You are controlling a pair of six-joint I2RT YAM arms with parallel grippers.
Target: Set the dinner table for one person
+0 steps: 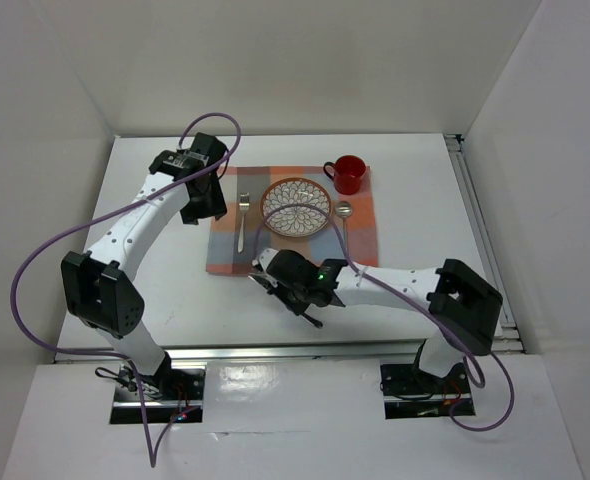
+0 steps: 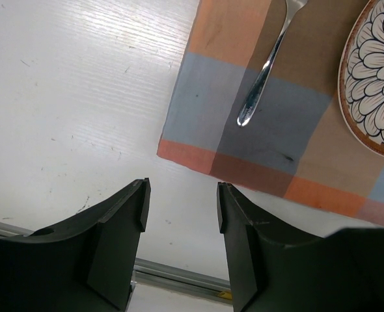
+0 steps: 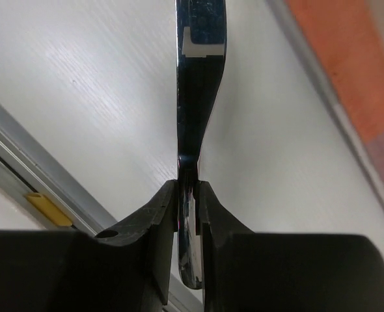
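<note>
While the right gripper (image 3: pixel 187 186) clamps a shiny flat steel utensil (image 3: pixel 198 97), likely a knife, above the broad white dinner table (image 1: pixel 425 215), left gripper (image 2: pixel 180 195) gaping empty, it should land straight between round floral-patterned plate (image 1: pixel 296 207) and silver spoon (image 1: pixel 344 215).

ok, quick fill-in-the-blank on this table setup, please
1. In the top view, the fork lies ____ of the plate.
2. The mug is ____ in colour.
3. The right gripper is ____ on a metal utensil.
4. The left gripper stands ____, holding nothing.
Missing words: left, red, shut, open.
</note>
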